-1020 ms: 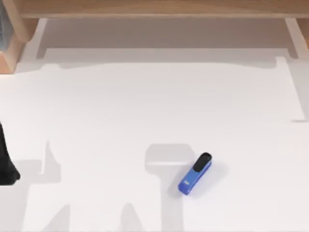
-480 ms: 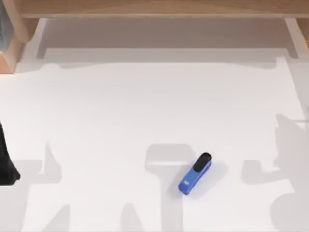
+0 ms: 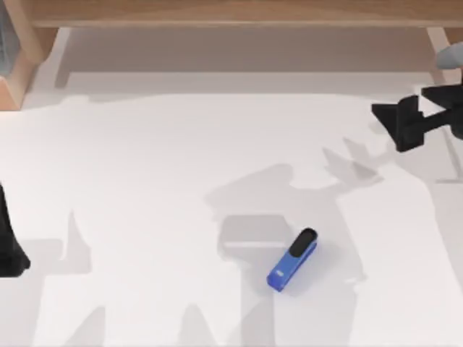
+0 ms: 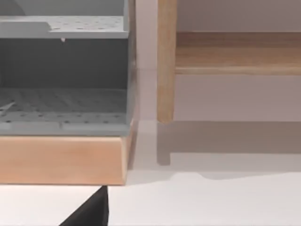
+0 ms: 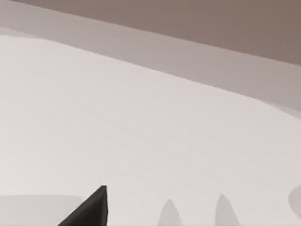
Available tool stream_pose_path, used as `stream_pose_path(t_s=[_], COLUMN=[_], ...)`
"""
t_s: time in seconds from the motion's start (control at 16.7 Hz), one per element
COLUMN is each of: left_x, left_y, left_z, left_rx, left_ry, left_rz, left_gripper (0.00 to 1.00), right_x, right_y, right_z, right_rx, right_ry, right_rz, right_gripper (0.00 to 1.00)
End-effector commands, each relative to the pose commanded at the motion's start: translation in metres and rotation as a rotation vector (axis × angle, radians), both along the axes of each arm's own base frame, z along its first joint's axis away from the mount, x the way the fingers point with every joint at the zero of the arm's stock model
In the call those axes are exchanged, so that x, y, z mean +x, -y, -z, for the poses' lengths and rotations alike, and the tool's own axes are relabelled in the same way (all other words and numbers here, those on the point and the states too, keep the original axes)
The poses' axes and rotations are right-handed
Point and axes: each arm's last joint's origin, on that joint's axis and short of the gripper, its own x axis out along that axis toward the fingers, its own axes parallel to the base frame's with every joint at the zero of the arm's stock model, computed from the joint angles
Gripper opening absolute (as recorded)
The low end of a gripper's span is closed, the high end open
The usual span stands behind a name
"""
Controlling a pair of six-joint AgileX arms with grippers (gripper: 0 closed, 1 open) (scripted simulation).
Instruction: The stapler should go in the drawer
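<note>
My right jaws (image 3: pixel 391 123) stand apart, holding nothing, at the top view's upper right. My left arm (image 3: pixel 9 246) sits at the left edge. One stapler (image 3: pixel 292 260) lies on the desk (image 3: pixel 145 181), lower centre.

A white table (image 3: pixel 181 166) filled most of the top view, marked by soft grey shadows. Along its far edge ran a light wooden shelf frame (image 3: pixel 231 13), with a pale wooden leg (image 3: pixel 440 50) at the right. At the frame's left end stood a wooden cabinet (image 4: pixel 61 160) holding grey perforated shelves (image 4: pixel 61 101). Beside the cabinet, an upright wooden post (image 4: pixel 166 61) rose against a plain pale wall (image 4: pixel 235 14).
</note>
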Motion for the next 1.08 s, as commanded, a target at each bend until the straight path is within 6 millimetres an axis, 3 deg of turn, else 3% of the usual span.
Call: stream_pose_path(t_s=[0.24, 0.54, 0.78, 1.08], left_x=[0.0, 0.0, 0.0, 0.0], left_y=[0.0, 0.0, 0.0, 0.0], left_z=[0.0, 0.0, 0.0, 0.0], left_rx=[0.0, 0.0, 0.0, 0.0], left_ry=[0.0, 0.0, 0.0, 0.0], left_rz=[0.0, 0.0, 0.0, 0.0], left_gripper=[1.0, 1.0, 1.0, 1.0], right_x=[0.004, -0.015, -0.036, -0.052], right_y=[-0.075, -0.151, -0.19, -0.213], right_z=[-0.01, -0.016, -0.018, -0.017], right_rx=[0.143, 0.101, -0.008, -0.102], right_ry=[-0.484, -0.934, -1.094, -1.133], right_rz=[0.158, 0.493, 0.77, 0.961], right_gripper=[1.0, 1.0, 1.0, 1.0])
